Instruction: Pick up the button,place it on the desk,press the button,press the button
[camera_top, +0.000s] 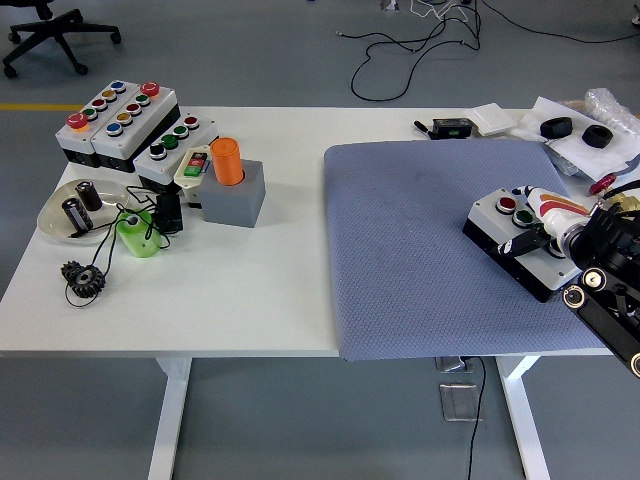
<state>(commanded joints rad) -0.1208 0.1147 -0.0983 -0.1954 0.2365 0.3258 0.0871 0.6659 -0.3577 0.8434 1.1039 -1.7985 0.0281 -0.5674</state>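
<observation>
A white-topped black button box (503, 228) with a red button (508, 203) and a green button (521, 216) lies on the blue-grey mat (420, 240) at the right. My right hand (545, 228) comes in from the right edge and covers the box's right half. Its black thumb (523, 244) lies across the box's near side, and a white and red finger (548, 201) runs along the far side, so the hand is closed on the box. The left arm is out of the picture.
On the left of the white table stand several multi-button control boxes (118, 120), a grey block with an orange cylinder (232, 185), a clear dish (55, 225), a green part (138, 235) and a black gear (82, 277). Black parts (556, 127) and papers lie far right.
</observation>
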